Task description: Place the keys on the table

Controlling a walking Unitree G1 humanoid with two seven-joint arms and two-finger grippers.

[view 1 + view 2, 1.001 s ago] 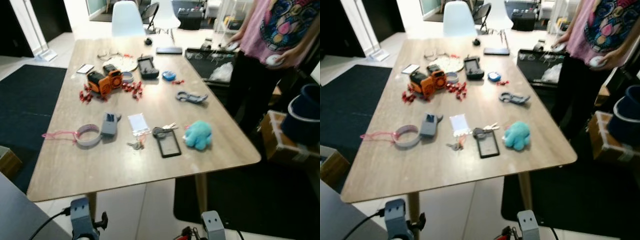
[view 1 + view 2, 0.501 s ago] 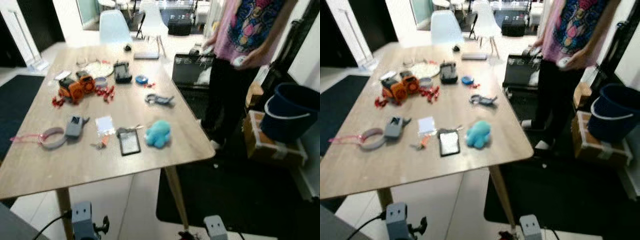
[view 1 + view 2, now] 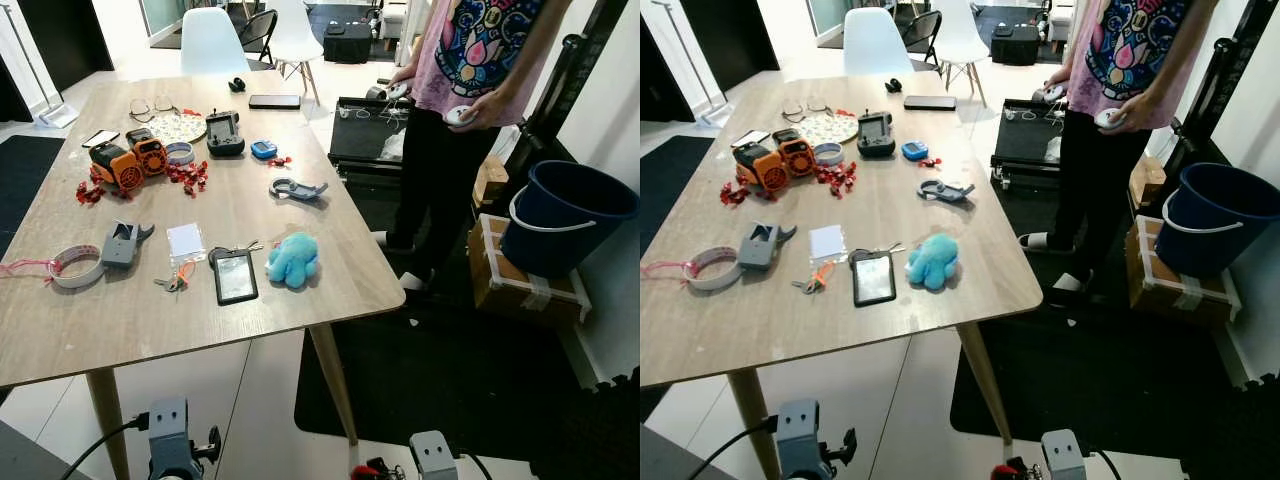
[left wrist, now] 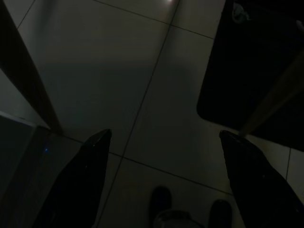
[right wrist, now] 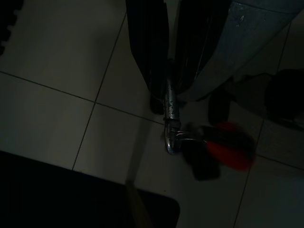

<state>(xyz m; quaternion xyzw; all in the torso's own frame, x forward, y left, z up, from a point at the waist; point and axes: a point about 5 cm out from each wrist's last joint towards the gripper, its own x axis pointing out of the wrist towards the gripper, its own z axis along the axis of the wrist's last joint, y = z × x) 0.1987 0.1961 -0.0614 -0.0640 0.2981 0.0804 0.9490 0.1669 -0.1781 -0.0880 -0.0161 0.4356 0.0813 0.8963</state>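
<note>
Tile floor (image 5: 57, 61); right claw (image 5: 168, 102) pinches keys (image 5: 172, 126) dangling lengthwise.

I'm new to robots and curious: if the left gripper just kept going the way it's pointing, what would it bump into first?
Probably the tiled floor. The left gripper hangs open, pointing down at bare tiles, with nothing between its fingers, though depth is hard to judge.

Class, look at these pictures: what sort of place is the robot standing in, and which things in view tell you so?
Probably a dining or work area of a home or studio: a long wooden table strewn with small objects, white chairs at its far end, tiled floor with dark mats. A person stands beside the table.
</note>
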